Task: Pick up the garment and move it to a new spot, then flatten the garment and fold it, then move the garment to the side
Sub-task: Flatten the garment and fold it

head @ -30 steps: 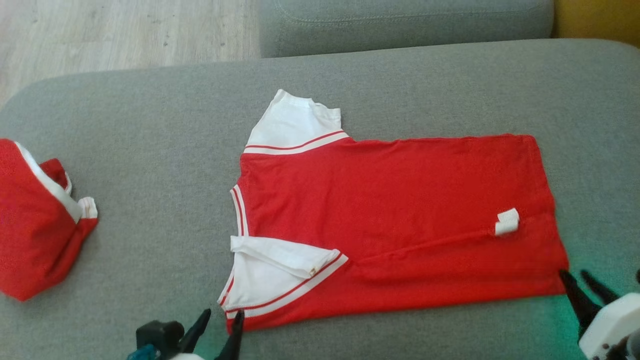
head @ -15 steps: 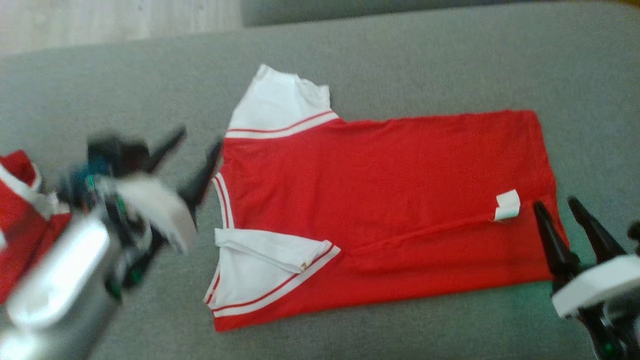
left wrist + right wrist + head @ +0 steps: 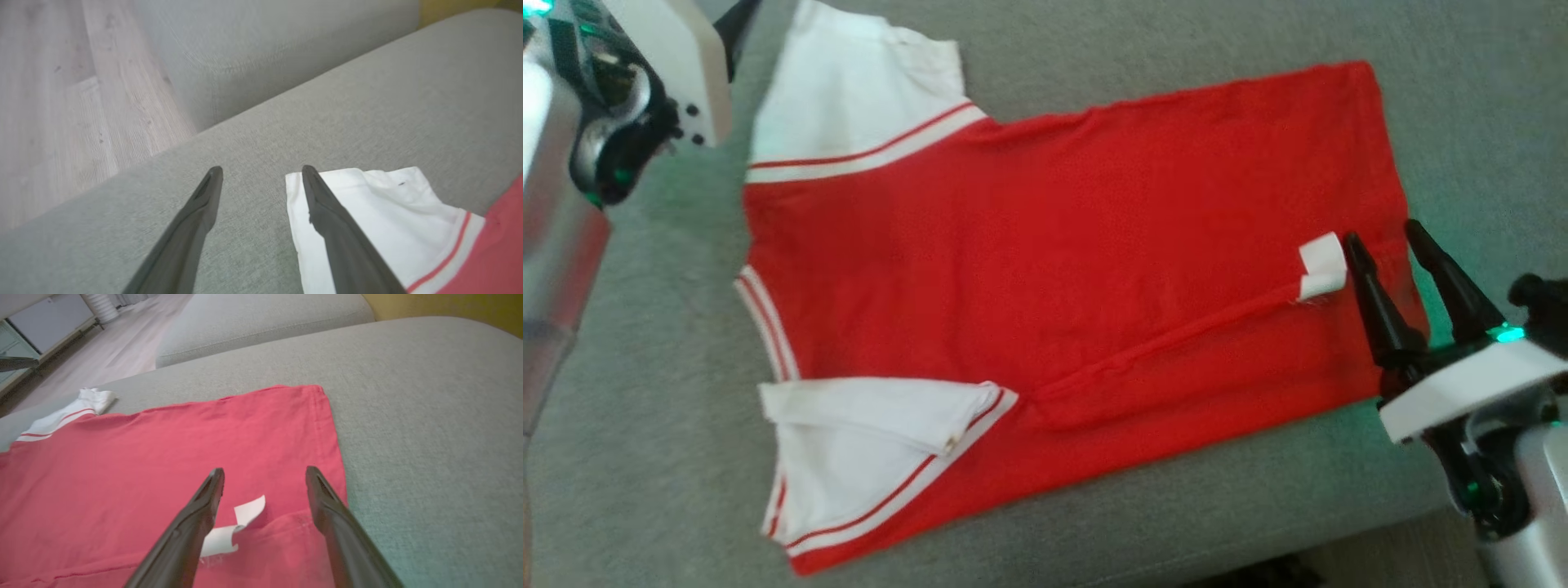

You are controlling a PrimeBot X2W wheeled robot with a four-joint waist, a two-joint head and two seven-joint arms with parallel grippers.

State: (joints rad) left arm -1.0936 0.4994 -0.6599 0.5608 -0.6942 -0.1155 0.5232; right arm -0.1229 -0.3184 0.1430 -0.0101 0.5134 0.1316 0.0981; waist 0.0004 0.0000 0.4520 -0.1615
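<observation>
While I watch from the head view, the garment [image 3: 1078,261], a red shirt with white sleeves trimmed in red stripes, lies spread flat on the grey sofa cushion [image 3: 1176,49], collar toward the left of the frame and hem toward the right. Its upper sleeve [image 3: 849,90] reaches to the upper left of the frame; the lower sleeve [image 3: 866,441] is folded back over itself at the lower left. A crease runs across the lower body up to a small white label [image 3: 1321,265] near the hem. My right claw [image 3: 1382,234] enters from the lower right, its two fingers apart and empty, tips over the hem end just beside the label; in the right wrist view the label shows between the fingers. I cannot tell whether the tips touch the cloth. My left claw [image 3: 261,169], seen in the left wrist view, is likewise spread and empty, one finger over the corner of the upper sleeve, the other over bare cushion. Wooden floor [image 3: 61,102] and a second cushion [image 3: 265,49] lie beyond.
</observation>
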